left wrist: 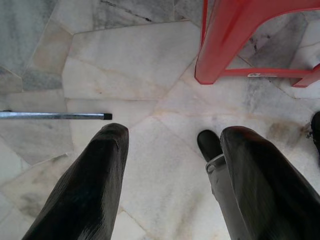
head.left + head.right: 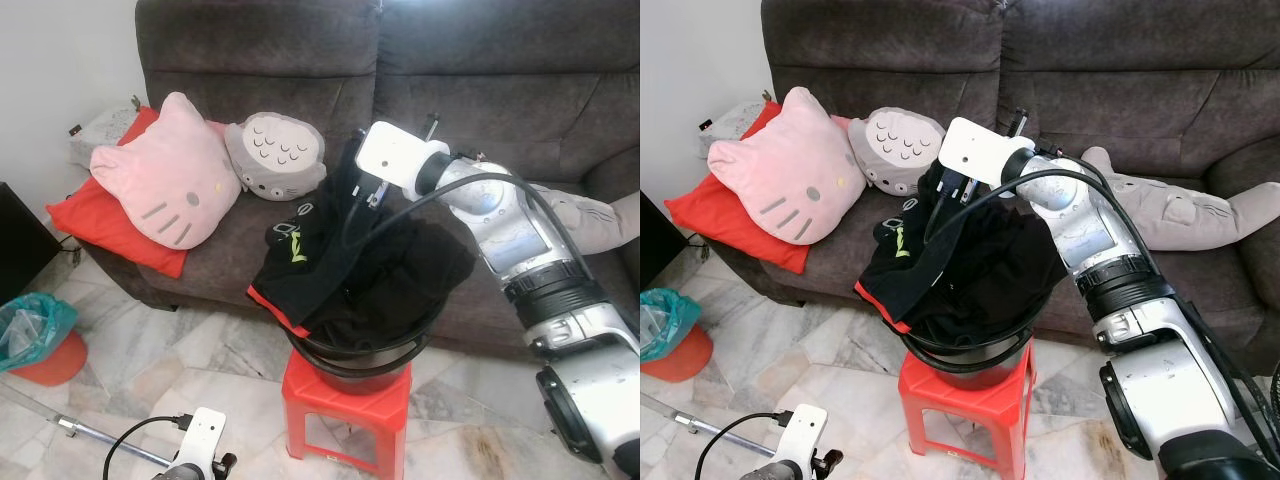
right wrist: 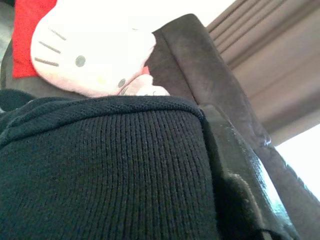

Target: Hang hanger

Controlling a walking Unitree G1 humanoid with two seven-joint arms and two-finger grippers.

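The right end effector (image 2: pixel 952 195) reaches over a black bucket (image 2: pixel 365 362) on a red plastic stool (image 2: pixel 345 415), its fingers holding up part of a black garment above a heap of black clothing (image 2: pixel 385 270); the right wrist view shows black ribbed knit (image 3: pixel 100 170) pressed against one finger (image 3: pixel 240 170), so it appears closed on the fabric; a dark garment (image 2: pixel 290 260) with a lime-green logo, not readable, and a red hem drapes over the bucket's rim; no hanger can be made out among the clothes. The left end effector (image 1: pixel 170 150) hangs low over the marble floor (image 1: pixel 150 75) beside the stool, fingers spread wide and holding nothing; a metal rod (image 1: pixel 55 116) lies on the floor near it. Behind stands a brown sofa (image 2: pixel 480 90) with a pink cat-face cushion (image 2: pixel 165 180), a grey owl-like plush (image 2: pixel 275 155) and a red pillow (image 2: pixel 110 225); a grey shark plush (image 2: pixel 1180 215) lies on the seat.
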